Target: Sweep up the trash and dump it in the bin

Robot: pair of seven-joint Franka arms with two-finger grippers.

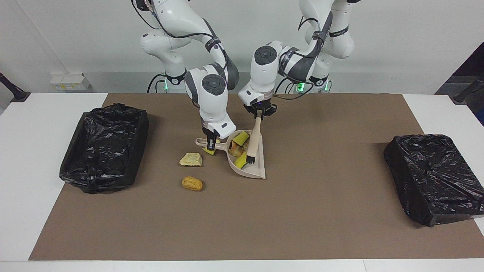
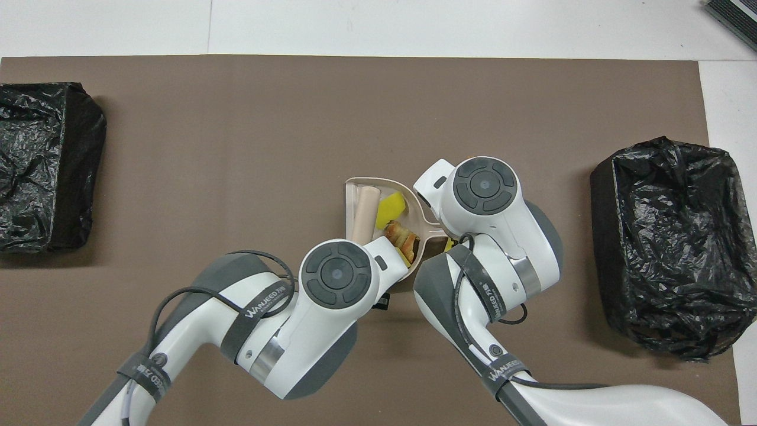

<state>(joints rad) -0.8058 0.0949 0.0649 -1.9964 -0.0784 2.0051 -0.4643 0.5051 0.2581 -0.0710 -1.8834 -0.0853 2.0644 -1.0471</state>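
Beige plastic is what my right claw has hold of. My right gripper (image 1: 212, 142) is clamped tight on the handle of the beige plastic dustpan (image 1: 254, 170), which lies flat on the brown table mat (image 1: 242, 219) with its straight open edge toward the left arm's end. My left gripper (image 1: 259, 113) is closed on the top of the beige-handled brush (image 1: 253, 145), which hangs tilted with its dark bristles down inside the pan.

In the pan I see two bright yellow sponge chunks (image 1: 240, 138) and golden-brown bread lumps (image 1: 237, 150) packed together; the brush handle crosses them, so I cannot count the lumps. From overhead, both arms' wrists cover much of the pan and neither claw shows.

A third yellow sponge bit (image 1: 208, 151) peeks out under the right gripper beside the pan handle, mostly hidden. On the mat toward the right arm's end lie a pale tan bread piece (image 1: 191, 159) and, farther from the robots, a golden-brown roll (image 1: 192, 183).

A black-bagged bin (image 1: 104, 147) sits at each end of the mat; the other bin (image 1: 435, 177) is cut off in the overhead view.
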